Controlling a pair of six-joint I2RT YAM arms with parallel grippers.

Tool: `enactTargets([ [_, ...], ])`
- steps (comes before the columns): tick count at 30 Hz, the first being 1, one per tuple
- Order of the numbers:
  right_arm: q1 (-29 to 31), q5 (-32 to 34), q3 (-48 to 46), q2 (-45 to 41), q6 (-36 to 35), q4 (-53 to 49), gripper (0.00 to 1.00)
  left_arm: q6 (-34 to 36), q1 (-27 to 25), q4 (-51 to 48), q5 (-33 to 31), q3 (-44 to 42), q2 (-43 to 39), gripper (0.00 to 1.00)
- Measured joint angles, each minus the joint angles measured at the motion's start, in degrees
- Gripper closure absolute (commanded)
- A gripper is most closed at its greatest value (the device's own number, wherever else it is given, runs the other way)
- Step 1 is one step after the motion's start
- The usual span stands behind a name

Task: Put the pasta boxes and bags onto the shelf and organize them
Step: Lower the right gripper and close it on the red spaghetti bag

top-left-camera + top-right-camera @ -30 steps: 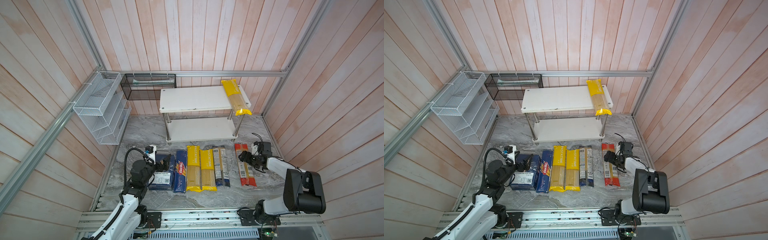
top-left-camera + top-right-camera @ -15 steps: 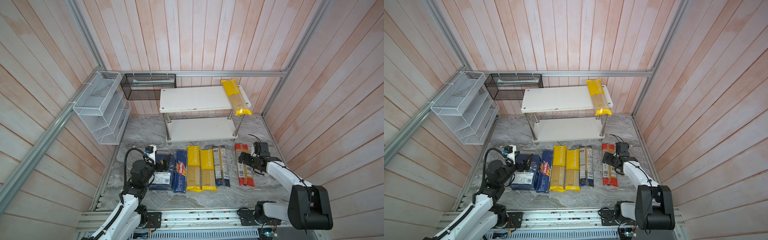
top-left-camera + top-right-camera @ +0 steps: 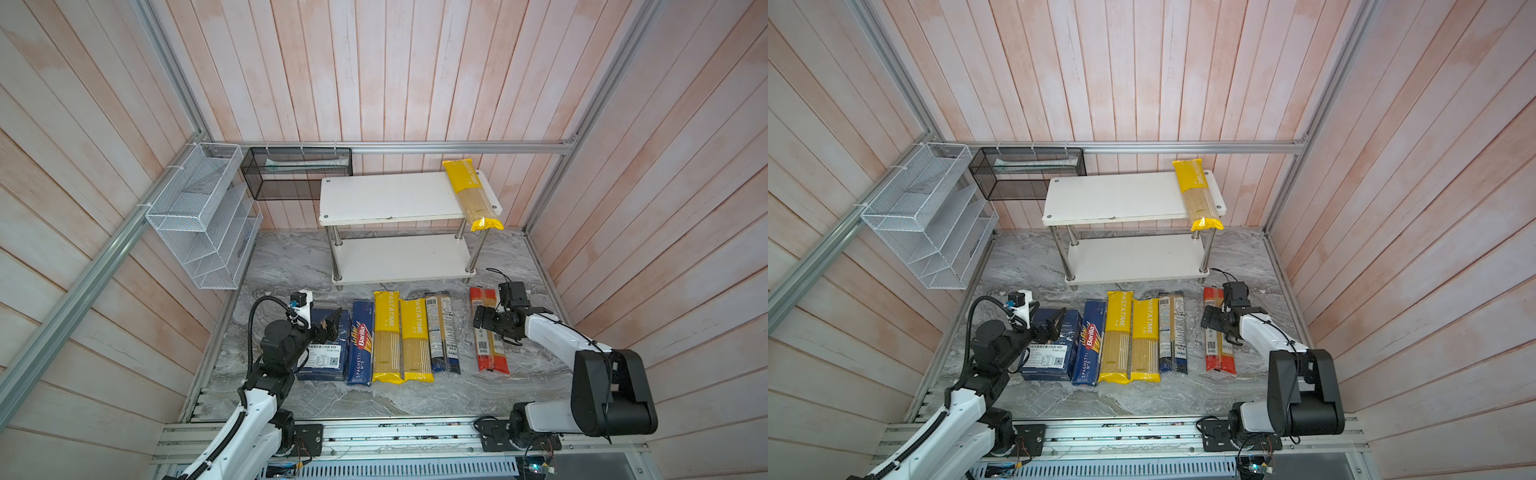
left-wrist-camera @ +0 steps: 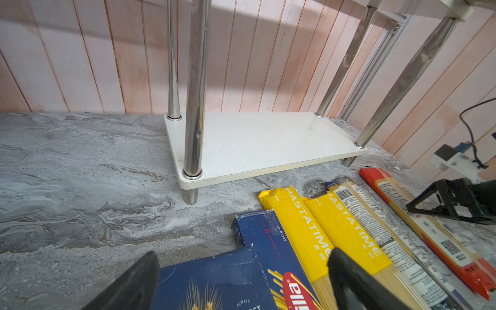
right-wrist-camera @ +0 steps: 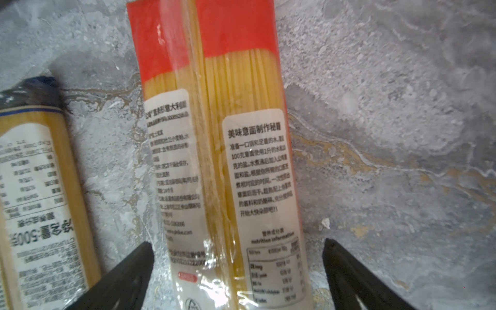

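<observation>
Right fingers (image 5: pixel 126 276) are spread wide and straddle the red bag (image 5: pixel 214 161) at about mid-length. You can see bench (image 3: pixel 291 266) between each finger and the bag, so nothing is gripped. In both top views that arm reaches in from the right and sits over the bag.

The red bag lies flat on the bench. It's the rightmost item in the row, with a strip of bench between it and the rest.

Left fingers (image 4: pixel 128 284) are open too and hold nothing. They hover over the far end of the wide blue box (image 3: pixel 326 359). They don't touch it.

The row lies on the bench just in front of the shelf (image 3: pixel 390 199). Left to right:
- wide blue box
- narrow Barilla box (image 3: pixel 360 347)
- first yellow bag (image 3: pixel 386 332)
- second yellow bag (image 3: pixel 415 338)
- blue/clear bag (image 3: pixel 442 332)
- red bag

The first five lie lengthwise, side by side and packed close.

A third yellow bag (image 3: pixel 471 193) lies on the shelf's top board at the right end. It's slightly skewed, and its near end hangs over the front edge.
</observation>
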Motion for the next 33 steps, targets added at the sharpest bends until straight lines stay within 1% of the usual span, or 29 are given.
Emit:
enactTargets([
  [8,0.0,0.0,0.02,3.06,-0.68,0.11,0.02,0.0,0.0,-0.02,0.0,0.0,0.02,0.0],
  [22,1.31,2.8,2.32,6.78,-1.57,1.57,0.02,0.0,0.0,-0.02,0.0,0.0,0.02,0.0],
  [25,1.31,2.78,2.47,6.99,-1.84,1.73,0.03,0.0,0.0,0.0,0.0,0.0,0.02,0.0],
  [33,1.36,2.8,4.79,9.35,-3.28,1.18,0.12,0.0,0.0,0.0,0.0,0.0,0.02,0.0],
])
